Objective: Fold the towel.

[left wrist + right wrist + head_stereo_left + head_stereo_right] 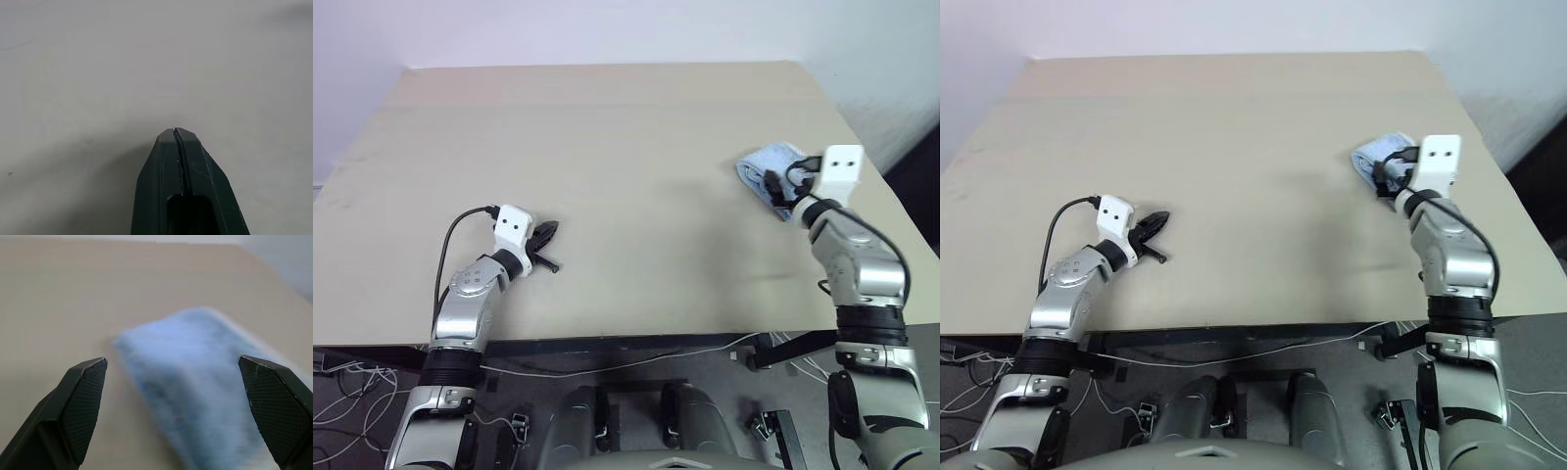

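One towel (pixel 770 168), light blue and terry-textured, lies in a compact folded bundle on the beige table (pixel 626 196), near the table's right edge and toward its far half. No second cloth is in view. The head camera shows its near end partly covered by the right arm's wrist housing.

Two grippers are present. The right gripper (pixel 178 401) has its two black fingers (pixel 83 396) spread wide apart, one to either side of the towel, with the cloth lying between and ahead of them. From the wrist camera the fingertips appear to hang clear of the fabric; nothing is gripped.

The left gripper (pixel 178 134) has its two fingers pressed together, only a thin seam showing between the tips, and it holds nothing. It sits over bare table surface on the robot's left side, near the front edge, well apart from the towel.

One black cable (pixel 460 223) loops from the left wrist housing. Loose cables (pixel 352 377) lie on the floor below the table's front edge
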Available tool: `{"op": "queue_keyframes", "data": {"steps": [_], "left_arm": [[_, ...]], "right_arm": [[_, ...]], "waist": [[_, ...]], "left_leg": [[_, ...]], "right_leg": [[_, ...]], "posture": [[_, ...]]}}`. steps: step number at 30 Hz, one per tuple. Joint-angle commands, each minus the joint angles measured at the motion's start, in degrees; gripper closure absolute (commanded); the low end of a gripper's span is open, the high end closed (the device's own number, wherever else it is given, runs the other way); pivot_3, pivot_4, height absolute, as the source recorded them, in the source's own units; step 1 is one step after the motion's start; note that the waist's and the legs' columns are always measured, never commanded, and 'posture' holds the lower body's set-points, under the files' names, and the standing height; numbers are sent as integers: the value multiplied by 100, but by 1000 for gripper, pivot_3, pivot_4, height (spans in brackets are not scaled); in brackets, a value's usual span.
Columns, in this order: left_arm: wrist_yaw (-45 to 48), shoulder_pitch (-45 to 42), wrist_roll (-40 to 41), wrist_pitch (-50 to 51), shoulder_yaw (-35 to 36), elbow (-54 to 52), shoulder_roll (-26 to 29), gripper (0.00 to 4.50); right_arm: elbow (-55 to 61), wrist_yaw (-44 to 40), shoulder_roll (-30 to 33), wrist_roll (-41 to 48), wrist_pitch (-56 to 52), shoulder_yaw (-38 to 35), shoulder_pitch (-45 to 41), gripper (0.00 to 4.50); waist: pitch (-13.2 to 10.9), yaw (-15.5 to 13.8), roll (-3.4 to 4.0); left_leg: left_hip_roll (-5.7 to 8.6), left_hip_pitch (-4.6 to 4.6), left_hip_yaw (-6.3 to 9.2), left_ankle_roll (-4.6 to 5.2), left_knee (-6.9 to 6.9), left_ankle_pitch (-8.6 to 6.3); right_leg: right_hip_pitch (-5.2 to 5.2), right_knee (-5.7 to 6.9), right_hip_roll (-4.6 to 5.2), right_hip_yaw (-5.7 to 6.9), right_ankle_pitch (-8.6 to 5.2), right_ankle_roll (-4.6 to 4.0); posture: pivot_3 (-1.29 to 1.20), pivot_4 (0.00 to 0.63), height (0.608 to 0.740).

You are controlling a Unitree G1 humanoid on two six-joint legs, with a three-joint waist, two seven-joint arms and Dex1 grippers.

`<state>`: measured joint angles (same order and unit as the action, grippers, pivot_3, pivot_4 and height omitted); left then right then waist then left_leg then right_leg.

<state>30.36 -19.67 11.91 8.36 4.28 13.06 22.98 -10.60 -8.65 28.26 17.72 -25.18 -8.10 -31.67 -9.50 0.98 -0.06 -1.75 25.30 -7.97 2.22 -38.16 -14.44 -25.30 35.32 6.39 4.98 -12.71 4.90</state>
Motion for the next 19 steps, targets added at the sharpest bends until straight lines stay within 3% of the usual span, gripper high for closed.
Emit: {"op": "queue_keyframes", "data": {"steps": [1, 10, 19], "left_arm": [[14, 127, 102, -161, 262, -161, 90, 4500], [-5, 396, 252, -183, 665, -360, 212, 4500], [14, 336, 240, -70, 649, -402, 246, 4500]], "right_arm": [[500, -697, -90, -295, 551, 571, 93, 13], [232, -1665, -622, -430, 1057, 1103, 86, 13], [205, -1802, -928, -665, 1221, 1129, 246, 13]], "waist": [[0, 1, 0], [2, -37, -4], [2, -15, -5]], "left_leg": [[0, 0, 0, 0, 0, 0], [2, 0, 6, 1, -7, -1], [1, -1, 10, 1, -8, -1]], "right_leg": [[0, 0, 0, 0, 0, 0], [7, 0, 2, 5, 0, 0], [11, 0, 1, 10, 0, 0]], "posture": [[0, 150, 740], [0, 150, 740], [0, 150, 740]]}}
